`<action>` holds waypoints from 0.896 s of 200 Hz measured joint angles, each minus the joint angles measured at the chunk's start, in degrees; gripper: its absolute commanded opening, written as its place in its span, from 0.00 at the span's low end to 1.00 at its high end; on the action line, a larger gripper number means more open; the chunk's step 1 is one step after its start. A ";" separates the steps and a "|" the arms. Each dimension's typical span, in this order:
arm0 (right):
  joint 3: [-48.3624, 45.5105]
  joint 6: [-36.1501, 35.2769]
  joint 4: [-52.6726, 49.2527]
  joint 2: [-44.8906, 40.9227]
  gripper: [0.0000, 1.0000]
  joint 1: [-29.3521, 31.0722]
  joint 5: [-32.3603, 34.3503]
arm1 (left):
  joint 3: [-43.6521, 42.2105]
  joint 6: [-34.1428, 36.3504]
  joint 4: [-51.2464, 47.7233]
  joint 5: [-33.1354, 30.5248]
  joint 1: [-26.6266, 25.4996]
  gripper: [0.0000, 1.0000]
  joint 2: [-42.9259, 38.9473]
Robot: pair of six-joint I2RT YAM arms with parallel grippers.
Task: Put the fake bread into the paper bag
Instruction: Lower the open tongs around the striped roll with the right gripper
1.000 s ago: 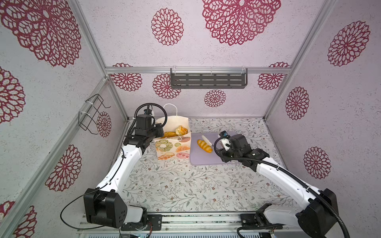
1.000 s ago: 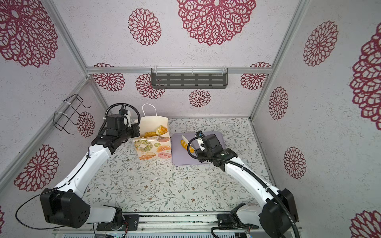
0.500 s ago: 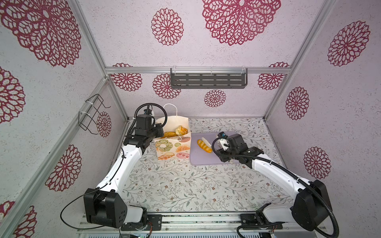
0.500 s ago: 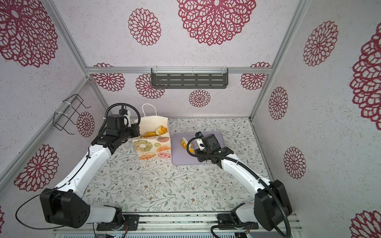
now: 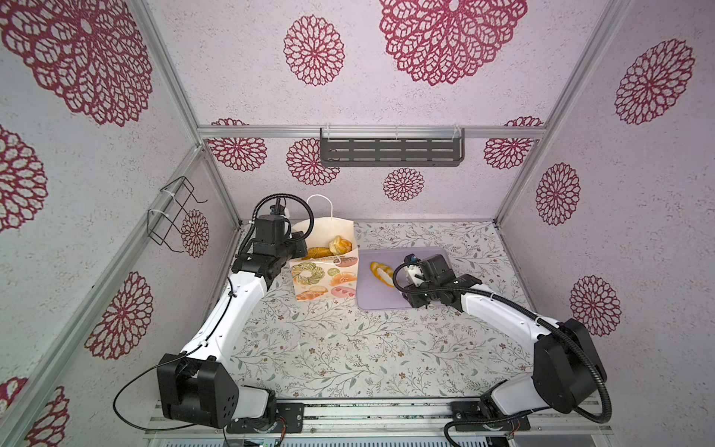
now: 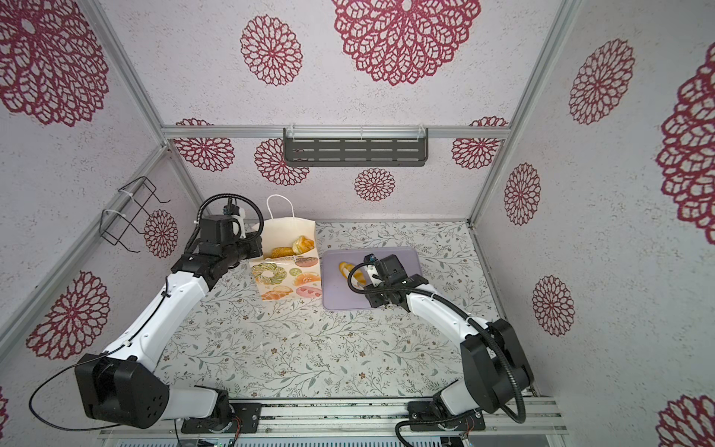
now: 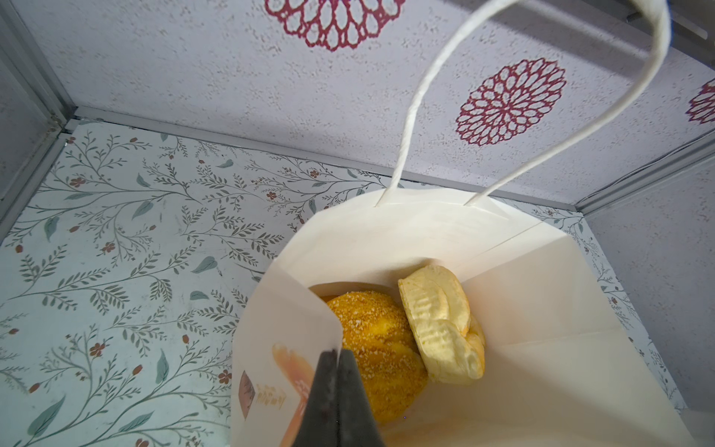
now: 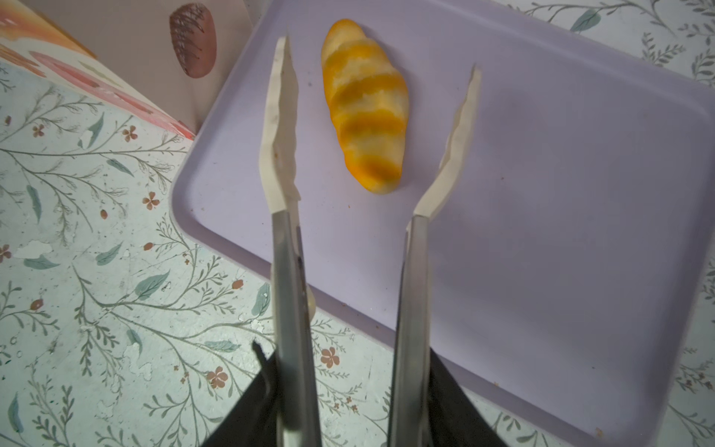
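The paper bag (image 5: pixel 323 278) (image 6: pixel 286 276) stands open at the back left, and my left gripper (image 7: pixel 337 354) is shut on its near rim (image 7: pixel 309 309). Inside the bag lie a crumbed golden bun (image 7: pixel 371 348) and a pale shell-shaped bun (image 7: pixel 441 325), also seen in a top view (image 5: pixel 340 244). One striped orange loaf of fake bread (image 8: pixel 367 120) (image 5: pixel 381 273) rests on the lilac tray (image 8: pixel 541 193). My right gripper (image 8: pixel 350 367) is part open, holding metal tongs (image 8: pixel 286 251). Their white tips stand apart on either side of the loaf, not touching it.
The lilac tray (image 5: pixel 387 300) lies directly right of the bag on the floral tabletop. A dark slotted shelf (image 5: pixel 390 151) hangs on the back wall and a wire rack (image 5: pixel 172 216) on the left wall. Enclosure walls close three sides.
My right gripper with the tongs has lowered toward the tray, and the arm's elbow has swung in. The left gripper and the bag have not moved.
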 measured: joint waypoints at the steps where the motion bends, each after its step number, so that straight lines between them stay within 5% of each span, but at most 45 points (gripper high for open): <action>1: 0.00 0.00 0.00 0.04 0.51 0.00 0.00 | 0.00 0.00 0.00 0.00 0.00 0.00 0.02; 179: 5.97 -0.04 -2.03 9.35 0.46 -0.11 -3.91 | 0.00 0.00 0.00 -0.02 0.00 0.00 0.02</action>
